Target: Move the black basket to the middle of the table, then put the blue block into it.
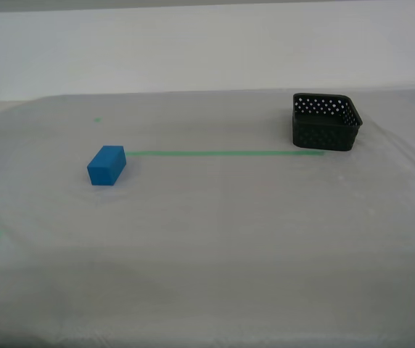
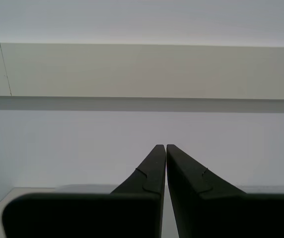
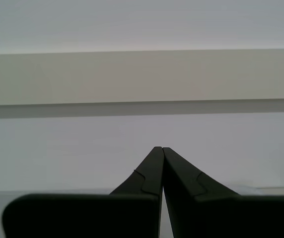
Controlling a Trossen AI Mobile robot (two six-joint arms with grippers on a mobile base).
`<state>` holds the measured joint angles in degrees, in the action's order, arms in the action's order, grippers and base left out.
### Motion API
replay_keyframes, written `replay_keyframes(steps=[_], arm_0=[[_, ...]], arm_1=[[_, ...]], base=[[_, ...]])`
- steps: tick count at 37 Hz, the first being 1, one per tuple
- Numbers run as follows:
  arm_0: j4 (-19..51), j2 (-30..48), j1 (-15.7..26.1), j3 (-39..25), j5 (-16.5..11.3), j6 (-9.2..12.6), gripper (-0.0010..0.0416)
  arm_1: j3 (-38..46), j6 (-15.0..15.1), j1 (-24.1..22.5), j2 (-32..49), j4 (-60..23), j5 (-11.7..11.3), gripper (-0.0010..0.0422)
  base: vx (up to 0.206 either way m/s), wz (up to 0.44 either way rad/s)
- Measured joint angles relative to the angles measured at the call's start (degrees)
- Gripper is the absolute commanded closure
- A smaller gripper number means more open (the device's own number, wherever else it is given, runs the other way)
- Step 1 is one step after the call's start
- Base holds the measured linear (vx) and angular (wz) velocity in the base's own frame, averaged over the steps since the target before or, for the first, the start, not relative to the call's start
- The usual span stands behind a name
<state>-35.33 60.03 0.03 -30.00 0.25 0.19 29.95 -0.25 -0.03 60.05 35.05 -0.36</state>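
Basket (image 1: 326, 123) near table (image 1: 207, 246) edge

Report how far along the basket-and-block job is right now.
Nothing looks done yet. The black basket sits empty toward the exterior view's right, at the end of the green tape line, not mid-table. The blue block rests on the table at the line's other end. Nothing is in hand: my first claw and second claw are shut, pointing at a wall. Both steps remain.
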Motion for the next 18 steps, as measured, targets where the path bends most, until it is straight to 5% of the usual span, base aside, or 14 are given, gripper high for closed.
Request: replay_keyframes(steps=[18], arm_0=[[0.1, 0.0, 0.0, 0.0, 0.0, 0.2, 0.0405]], arm_1=[[0.0, 0.0, 0.0, 0.0, 0.0, 0.0, 0.0412]], base=[[0.0, 0.0]])
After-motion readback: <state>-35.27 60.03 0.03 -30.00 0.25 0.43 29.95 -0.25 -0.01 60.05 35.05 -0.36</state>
